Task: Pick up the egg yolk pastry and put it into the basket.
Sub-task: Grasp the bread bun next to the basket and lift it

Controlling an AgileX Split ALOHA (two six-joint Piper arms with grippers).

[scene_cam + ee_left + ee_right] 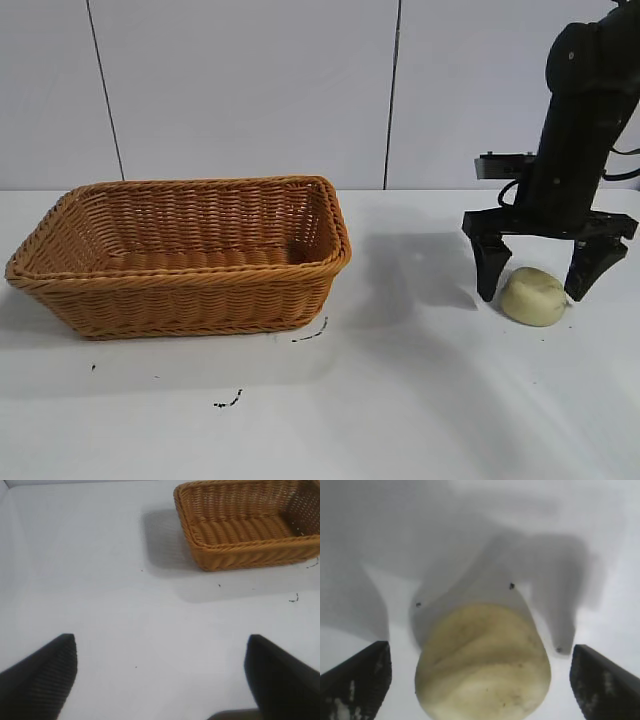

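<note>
The egg yolk pastry (533, 296) (483, 663), pale cream-yellow and squat, lies on the white table at the right. My right gripper (539, 278) (481, 680) stands open straight over it, one finger on each side with a gap to the pastry on both sides. The orange-brown wicker basket (180, 300) (240, 555) stands at the left of the table with nothing inside it. My left gripper (161, 672) is open above bare table, well away from the basket; it does not show in the exterior view.
Small black specks and marks (227, 403) dot the white table (400, 400) in front of the basket. A wide stretch of table lies between basket and pastry. A white panelled wall (250, 90) runs behind.
</note>
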